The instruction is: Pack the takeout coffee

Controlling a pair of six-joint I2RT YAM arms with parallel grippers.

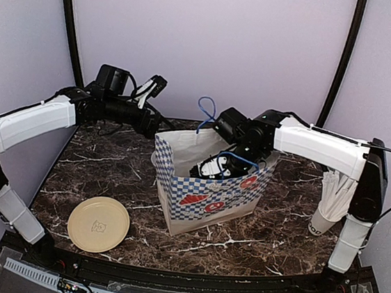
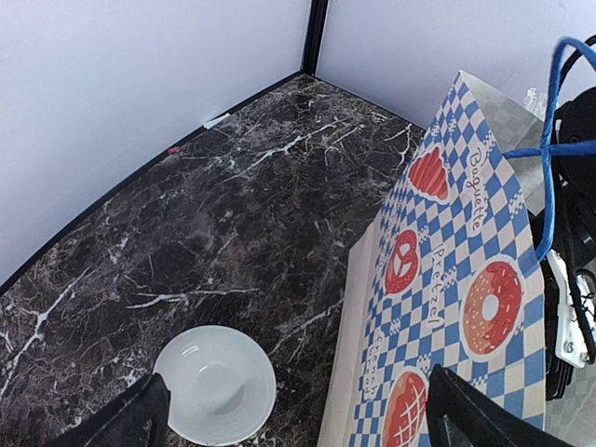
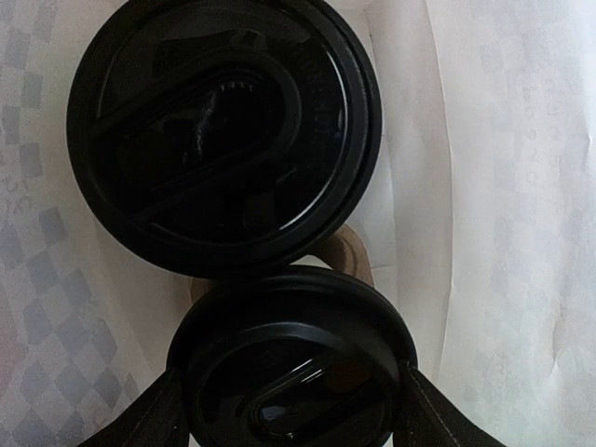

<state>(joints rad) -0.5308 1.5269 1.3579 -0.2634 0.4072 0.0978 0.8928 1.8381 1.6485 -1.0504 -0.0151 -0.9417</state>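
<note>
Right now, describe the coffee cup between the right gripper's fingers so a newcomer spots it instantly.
Find the blue-checked paper bag mid-table. Inside stand two black-lidded cups. Yours is the lower cup in the right wrist view, between the fingers of the right gripper; the other cup stands free.

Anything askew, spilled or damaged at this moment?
Nothing stands out. The checkered paper bag stands upright on the table, and in the right wrist view the upper lidded cup and the lower lidded cup inside it have black lids seated, no spill visible. The white bowl sits flat.
</note>
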